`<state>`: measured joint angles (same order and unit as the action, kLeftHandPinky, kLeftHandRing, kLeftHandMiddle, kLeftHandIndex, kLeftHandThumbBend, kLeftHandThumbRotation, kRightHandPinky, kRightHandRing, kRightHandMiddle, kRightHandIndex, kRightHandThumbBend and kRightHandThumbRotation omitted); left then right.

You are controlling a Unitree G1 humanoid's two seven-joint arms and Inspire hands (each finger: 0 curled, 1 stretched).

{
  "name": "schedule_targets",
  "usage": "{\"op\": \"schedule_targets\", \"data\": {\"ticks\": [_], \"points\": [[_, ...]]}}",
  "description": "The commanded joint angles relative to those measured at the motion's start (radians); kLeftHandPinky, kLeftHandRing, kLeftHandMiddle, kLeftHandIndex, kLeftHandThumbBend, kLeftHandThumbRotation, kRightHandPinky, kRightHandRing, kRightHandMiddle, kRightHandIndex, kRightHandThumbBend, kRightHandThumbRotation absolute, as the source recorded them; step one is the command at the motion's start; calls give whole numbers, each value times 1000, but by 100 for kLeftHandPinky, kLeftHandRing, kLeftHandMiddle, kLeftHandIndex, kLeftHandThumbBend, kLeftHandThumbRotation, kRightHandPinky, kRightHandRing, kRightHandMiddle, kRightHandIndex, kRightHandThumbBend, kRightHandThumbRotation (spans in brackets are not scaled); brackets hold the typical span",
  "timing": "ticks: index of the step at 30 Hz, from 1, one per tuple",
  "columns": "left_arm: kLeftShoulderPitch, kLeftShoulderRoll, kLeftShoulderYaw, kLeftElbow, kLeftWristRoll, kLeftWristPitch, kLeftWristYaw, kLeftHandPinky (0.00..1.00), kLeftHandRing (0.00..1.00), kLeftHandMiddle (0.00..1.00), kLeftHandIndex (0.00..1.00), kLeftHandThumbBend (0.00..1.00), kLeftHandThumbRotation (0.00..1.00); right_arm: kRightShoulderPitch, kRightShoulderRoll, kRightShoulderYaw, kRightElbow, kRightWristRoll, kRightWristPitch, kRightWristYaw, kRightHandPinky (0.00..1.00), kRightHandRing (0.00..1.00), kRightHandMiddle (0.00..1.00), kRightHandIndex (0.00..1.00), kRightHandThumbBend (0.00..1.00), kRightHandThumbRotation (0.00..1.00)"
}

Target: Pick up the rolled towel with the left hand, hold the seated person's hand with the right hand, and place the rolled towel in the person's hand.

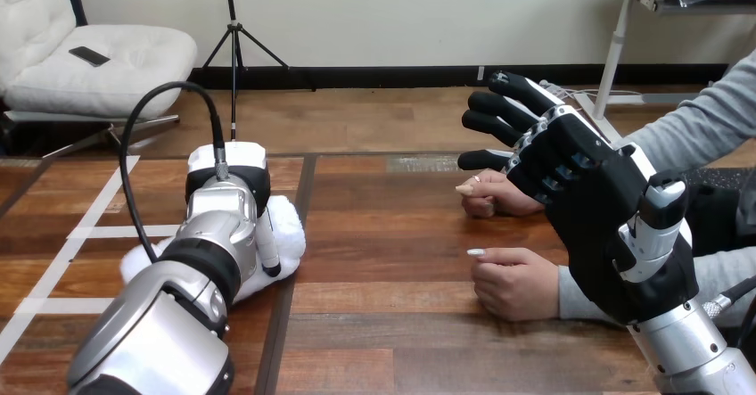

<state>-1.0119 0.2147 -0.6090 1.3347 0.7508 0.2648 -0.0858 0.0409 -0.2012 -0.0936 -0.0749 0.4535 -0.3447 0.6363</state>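
Observation:
The white rolled towel (289, 227) lies on the wooden table (383, 234) at the left. My left hand (234, 160) rests on top of it, its thumb (267, 248) curled down over the towel's right side; the other fingers are hidden. My right hand (588, 181) is raised at the right, open, with straight fingers pointing left and away. It hangs well above and beside the person's farther hand (490, 195), a loose fist on the table, without holding it. The person's nearer hand (513, 281) lies curled on the table in front of my right wrist.
Grey-sleeved forearms (713, 119) of the person come in from the right edge. White tape lines (98, 231) cross the table's left part. A bare stretch of table lies between the towel and the person's hands.

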Motion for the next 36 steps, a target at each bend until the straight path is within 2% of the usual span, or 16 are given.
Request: {"op": "schedule_targets", "data": {"ticks": [1, 13, 24, 36], "points": [[-14, -8, 8, -13, -5, 5, 51, 15, 22, 34, 67, 70, 0, -36, -10, -25, -45, 13, -5, -12, 74, 87, 87, 87, 100, 100], [0, -1, 23, -25, -26, -25, 125, 18, 26, 38, 58, 71, 0, -35, -11, -23, -50, 15, 1, -18, 74, 88, 87, 87, 100, 100], [22, 14, 58, -39, -59, -84, 202, 20, 29, 40, 56, 71, 0, -38, -10, -23, -39, 7, -14, -16, 74, 88, 87, 87, 100, 100], [33, 24, 80, -41, -83, -122, 223, 25, 35, 45, 50, 68, 0, -40, -10, -22, -37, 9, -11, -17, 75, 88, 87, 88, 100, 100]]}}
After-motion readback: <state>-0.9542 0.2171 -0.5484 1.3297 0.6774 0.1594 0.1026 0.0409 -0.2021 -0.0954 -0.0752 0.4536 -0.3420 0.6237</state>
